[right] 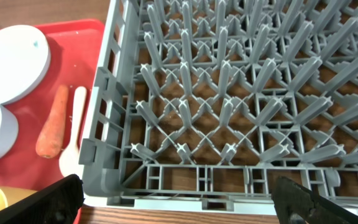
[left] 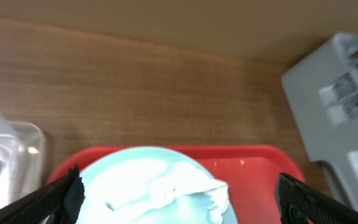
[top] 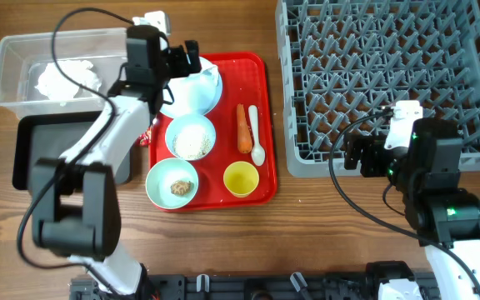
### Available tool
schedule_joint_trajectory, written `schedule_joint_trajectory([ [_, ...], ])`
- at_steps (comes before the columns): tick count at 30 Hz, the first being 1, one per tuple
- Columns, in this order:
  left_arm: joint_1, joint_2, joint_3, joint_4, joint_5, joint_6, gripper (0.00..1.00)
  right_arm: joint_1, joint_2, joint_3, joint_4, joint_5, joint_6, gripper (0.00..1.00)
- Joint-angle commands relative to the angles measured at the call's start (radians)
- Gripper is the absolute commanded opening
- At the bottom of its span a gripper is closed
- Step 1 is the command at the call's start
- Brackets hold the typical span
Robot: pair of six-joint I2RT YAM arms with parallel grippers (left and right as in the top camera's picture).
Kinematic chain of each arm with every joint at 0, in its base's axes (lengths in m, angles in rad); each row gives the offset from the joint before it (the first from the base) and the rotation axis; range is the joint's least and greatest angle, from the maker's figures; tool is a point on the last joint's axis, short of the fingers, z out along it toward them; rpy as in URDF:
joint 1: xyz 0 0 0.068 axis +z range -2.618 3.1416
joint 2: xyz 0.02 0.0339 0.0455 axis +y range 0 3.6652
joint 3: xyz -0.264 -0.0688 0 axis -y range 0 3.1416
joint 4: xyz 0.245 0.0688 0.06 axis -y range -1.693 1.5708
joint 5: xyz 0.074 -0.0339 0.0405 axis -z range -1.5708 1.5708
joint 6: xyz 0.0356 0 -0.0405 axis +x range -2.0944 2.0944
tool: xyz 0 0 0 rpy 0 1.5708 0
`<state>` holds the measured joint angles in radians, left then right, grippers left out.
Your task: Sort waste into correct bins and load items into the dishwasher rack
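At the upper left of the overhead view we see the clear plastic rectangular tub (top: pixel 11 58) with a white crumpled wad (top: pixel 67 79) inside. Just below it is the shallow black rectangular tray (top: pixel 32 158). Both bins sit beside the flat red serving tray (top: pixel 261 83), which we judge keeps the carry for waste short.

The left tool (top: pixel 187 60) hangs over the light blue bowl (top: pixel 200 90) at the red tray's top, fingers spread wide and gripping nothing. Its wrist view shows a white crumpled scrap (left: pixel 179 183) in that bowl.

Lower on the red tray are the pale round plate (top: pixel 173 125) carrying loose white rice grains (top: pixel 192 142), the pale green bowl (top: pixel 157 179) with a small brownish lump (top: pixel 180 187), the orange carrot piece (top: pixel 243 127), the white spoon (top: pixel 257 137) and the small yellow cup (top: pixel 242 178).

At right, the large grey plastic pegged crate (top: pixel 390 50) holds no dish. The right tool (top: pixel 358 154) sits at its lower left corner, fingers wide apart, placed, we judge, to load it.
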<state>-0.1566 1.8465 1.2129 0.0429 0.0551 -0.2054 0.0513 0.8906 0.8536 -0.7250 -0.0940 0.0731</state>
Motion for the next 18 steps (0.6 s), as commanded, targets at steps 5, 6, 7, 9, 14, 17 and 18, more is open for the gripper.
schedule_joint_trajectory([
  [5,-0.005,0.143,0.011,0.081,0.008,-0.011,1.0,0.002,0.032,0.025,0.002,-0.013,-0.01,1.0],
  [6,-0.005,0.157,0.011,0.087,0.008,-0.011,1.0,0.002,0.034,0.025,0.002,-0.013,-0.01,1.0],
  [7,-0.005,0.17,0.011,0.093,0.008,-0.011,1.0,0.002,0.035,0.025,0.002,-0.012,-0.01,1.0],
  [9,-0.005,0.199,0.011,0.1,0.009,-0.008,1.0,0.002,0.035,0.025,0.002,-0.013,-0.01,1.0],
  [14,-0.016,0.231,0.011,0.093,0.083,0.152,1.0,0.002,0.035,0.025,0.003,-0.012,-0.01,1.0],
  [17,-0.034,0.245,0.011,0.071,0.082,0.246,1.0,0.002,0.035,0.025,0.003,-0.012,-0.01,1.0],
  [18,-0.039,0.251,0.011,0.065,0.082,0.264,1.0,0.002,0.035,0.025,0.003,-0.012,-0.01,1.0],
])
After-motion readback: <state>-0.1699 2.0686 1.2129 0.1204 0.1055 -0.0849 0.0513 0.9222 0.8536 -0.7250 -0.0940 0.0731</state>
